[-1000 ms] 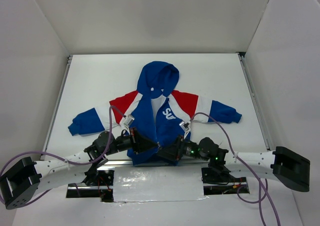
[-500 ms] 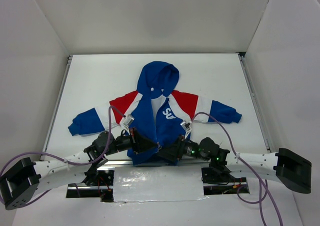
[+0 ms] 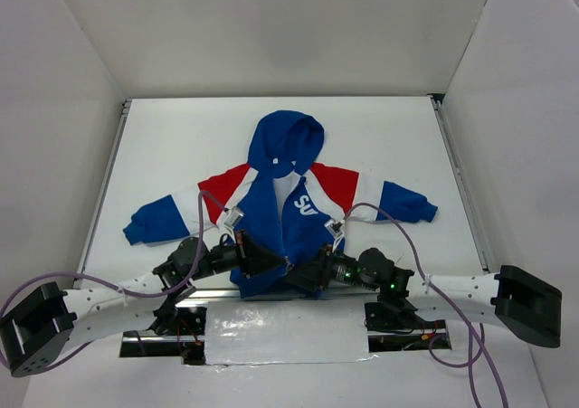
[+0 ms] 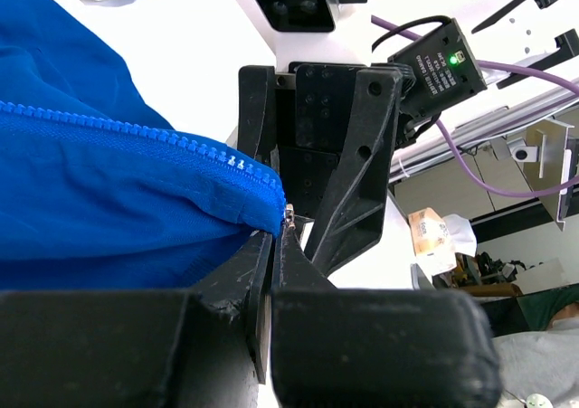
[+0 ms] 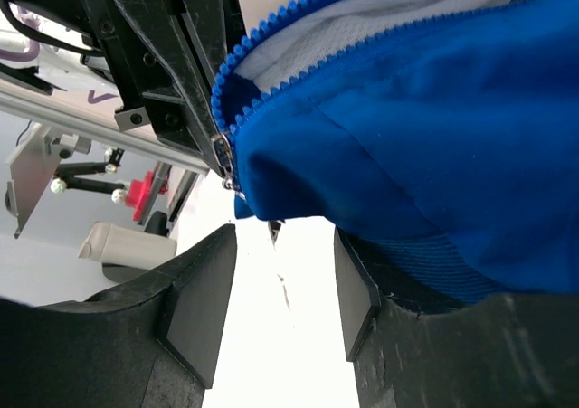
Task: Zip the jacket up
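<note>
The jacket [image 3: 289,211] lies flat with its hood [image 3: 288,141] at the far side, its sleeves spread and its front open down to the hem. My left gripper [image 3: 270,265] is at the hem's left of centre. In the left wrist view it [image 4: 279,236] is shut on the bottom end of the blue zipper tape [image 4: 136,128], with a small metal piece [image 4: 289,213] at its tips. My right gripper [image 3: 308,274] faces it from the right. In the right wrist view it [image 5: 280,281] is open just below the hem [image 5: 407,182] and the metal zipper slider [image 5: 226,166], holding nothing.
White walls stand on three sides of the table. Metal rails [image 3: 109,182] run along its left and right edges. Purple cables [image 3: 380,216] loop over both arms. A taped silver plate [image 3: 285,331] lies between the arm bases at the near edge.
The right gripper has shifted very slightly toward the hem's centre. The left gripper and the jacket have not visibly moved.
</note>
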Tool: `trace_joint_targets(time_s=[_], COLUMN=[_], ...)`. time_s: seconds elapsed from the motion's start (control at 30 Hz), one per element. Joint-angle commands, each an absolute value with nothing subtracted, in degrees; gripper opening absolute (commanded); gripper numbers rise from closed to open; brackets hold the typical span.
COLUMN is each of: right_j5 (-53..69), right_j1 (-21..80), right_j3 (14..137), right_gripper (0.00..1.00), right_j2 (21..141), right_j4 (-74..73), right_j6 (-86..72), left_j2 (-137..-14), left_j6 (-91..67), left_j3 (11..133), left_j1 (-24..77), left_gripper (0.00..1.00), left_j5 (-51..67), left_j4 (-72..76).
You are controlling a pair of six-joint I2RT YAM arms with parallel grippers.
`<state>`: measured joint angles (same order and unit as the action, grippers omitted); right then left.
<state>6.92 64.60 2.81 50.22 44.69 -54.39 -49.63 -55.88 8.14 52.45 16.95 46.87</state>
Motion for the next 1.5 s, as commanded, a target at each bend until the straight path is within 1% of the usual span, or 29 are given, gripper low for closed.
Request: trace_joint_targets(time_s=[0.0,0.33,0.57,0.7,0.83,1.27,1.47], right_j5=[7.29,7.56,8.0,8.87,8.79,9.4,10.02], right_j1=[63.98,63.54,63.19,63.19,63.11,63.11,63.28], right_j3=[1.58,3.25,3.34,3.69,4.39,5.71,5.54], right_gripper=[0.55,0.54,0.54,0.5,0.49,0.5,0.43], right_j2=[49.84,44.39,45.79,46.06,44.91,43.15,43.85], right_j4=[47.99,42.81,44.29,45.18,43.86,42.36,43.24], right_j6=[-52.65,-51.5,-51.59,-51.68,-51.33,-51.15,-51.59], left_j2=[-49.92,-50.54,-50.62,-50.62,-50.89,-50.63,-50.45], left_j6=[-56.34,-56.34,-56.25,-56.07,-55.9,-55.02,-54.84], left_j3=[8.88,8.79,8.96,8.96,9.05,9.84,9.93], left_j1=[52.65,52.73,52.65,52.73,52.73,52.65,52.73], left_gripper=[0.0,0.0,0.0,0.0,0.0,0.0,0.0], left_j5=[18.63,18.9,19.25,19.07,19.16,19.51,19.16], left_j4=[52.38,52.82,53.0,52.65,52.47,50.98,50.36])
